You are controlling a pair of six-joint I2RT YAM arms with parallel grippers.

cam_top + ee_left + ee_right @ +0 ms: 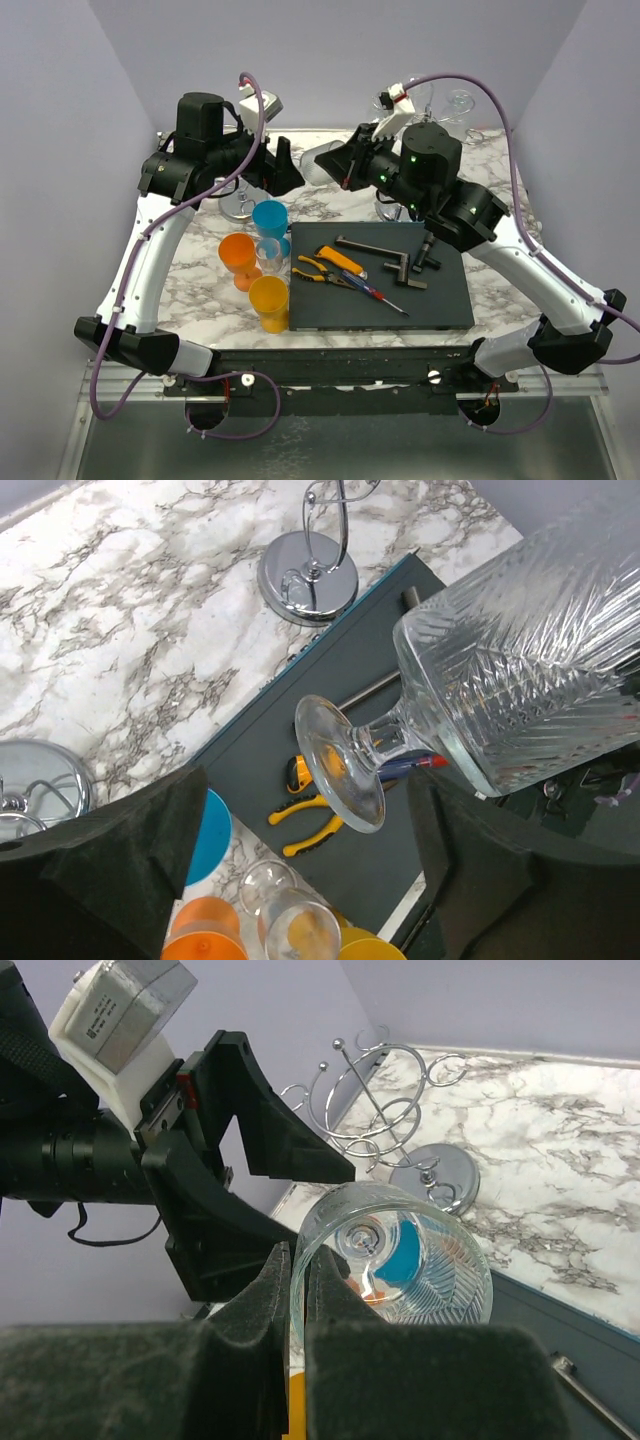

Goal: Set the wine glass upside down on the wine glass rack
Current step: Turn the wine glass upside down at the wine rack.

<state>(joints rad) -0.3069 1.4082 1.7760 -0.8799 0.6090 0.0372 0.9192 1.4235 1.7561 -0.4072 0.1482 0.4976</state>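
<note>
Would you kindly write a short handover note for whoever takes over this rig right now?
Right gripper: shut on the rim of the cut-glass wine glass, holding it on its side in the air.
Left gripper: open, with a finger on either side of the glass's foot, not gripping it.
Wine glass rack: upright on the marble table; only some of the hooks in view are empty.
Done: the glass is off the table, foot towards the left gripper.
Left: probably pass it over by the stem, turn it upside down and hang it on the rack.
</note>
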